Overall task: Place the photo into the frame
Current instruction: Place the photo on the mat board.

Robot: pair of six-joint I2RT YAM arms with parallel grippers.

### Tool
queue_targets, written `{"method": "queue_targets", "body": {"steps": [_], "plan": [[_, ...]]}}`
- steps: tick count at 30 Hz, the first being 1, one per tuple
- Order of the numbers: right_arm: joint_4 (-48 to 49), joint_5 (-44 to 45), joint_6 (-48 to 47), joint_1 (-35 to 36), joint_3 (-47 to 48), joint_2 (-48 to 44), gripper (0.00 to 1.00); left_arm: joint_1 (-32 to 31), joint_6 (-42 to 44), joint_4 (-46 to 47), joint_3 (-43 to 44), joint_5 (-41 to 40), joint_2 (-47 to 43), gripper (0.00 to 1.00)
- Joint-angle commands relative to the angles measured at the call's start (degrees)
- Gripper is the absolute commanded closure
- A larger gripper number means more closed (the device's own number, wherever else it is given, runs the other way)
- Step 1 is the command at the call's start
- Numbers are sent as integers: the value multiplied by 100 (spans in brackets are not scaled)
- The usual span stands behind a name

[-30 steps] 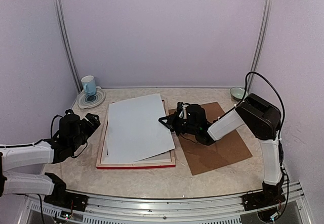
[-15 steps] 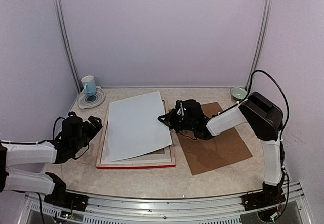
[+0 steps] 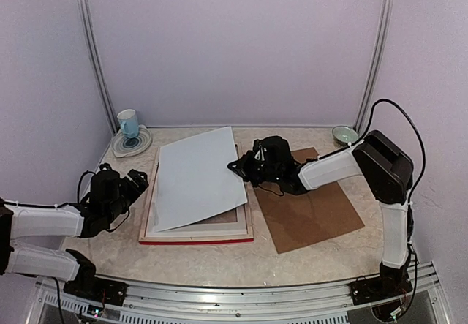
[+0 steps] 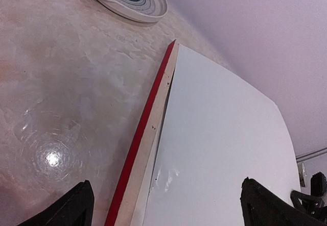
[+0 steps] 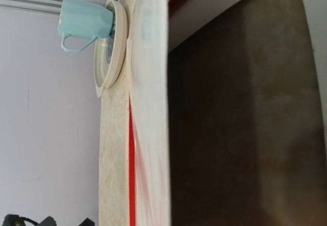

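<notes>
1. Top external view: the frame (image 3: 196, 240) lies flat on the desk (image 3: 219, 265), with its red front edge toward the arms.
2. The photo (image 3: 196, 181) sits over the frame, white back up and skewed against the frame's sides. Its left edge is low by the left rail and its right edge is lifted clear.
3. The right hand (image 3: 238, 169) is closed on the photo's right edge and holds that edge raised.
4. The left hand (image 3: 136, 181) is just beside the frame's left rail, jaws spread wide, gripping nothing. Bare desk lies to its left.
5. A brown backing board (image 3: 314, 211) lies flat right of the frame, under the right arm, its left edge near the right rail.
6. A cup (image 3: 128, 123) on a saucer (image 3: 131, 145) at the far left and a bowl (image 3: 341, 132) at the far right are well apart from the frame.
7. Right wrist view: the dark blurred surface may be the photo's printed face.
</notes>
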Motion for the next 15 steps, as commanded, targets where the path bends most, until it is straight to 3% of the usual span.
{"method": "queue_targets", "body": {"steps": [1, 15], "plan": [[-212, 198, 83, 128, -64, -259, 96, 25, 49, 190, -54, 15, 83, 1], [-706, 51, 223, 258, 331, -107, 86, 9, 6, 325, -119, 81, 276, 1]]}}
